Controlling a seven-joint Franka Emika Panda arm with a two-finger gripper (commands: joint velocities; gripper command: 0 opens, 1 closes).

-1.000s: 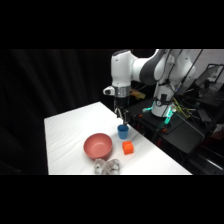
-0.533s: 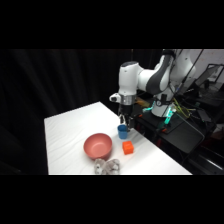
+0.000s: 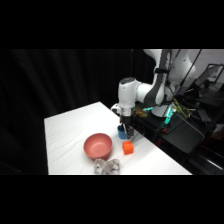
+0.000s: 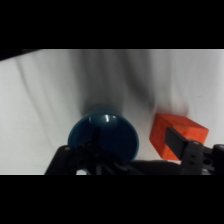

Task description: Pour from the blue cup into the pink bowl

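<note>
Whether the white arm's two-finger gripper (image 3: 125,131) has clenched on the small bright-blue cylindrical cup (image 3: 122,132) cannot be told; it is low over the cup, whose open mouth (image 4: 103,137) shows low in the wrist view. The cup stands upright near the white table's (image 3: 70,135) far edge, the small orange cube (image 4: 176,136) just beside it. The grasp probably calls for a centred, squared closing. The round salmon-pink bowl (image 3: 97,146) waits near.

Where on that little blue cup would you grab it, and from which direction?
Probably by the rim wall, coming straight down from above. The blue cup stands upright with its mouth open and has no handle, so one finger can go inside and one outside. The orange cube sits close beside it, leaving less room for a sideways approach.
</note>
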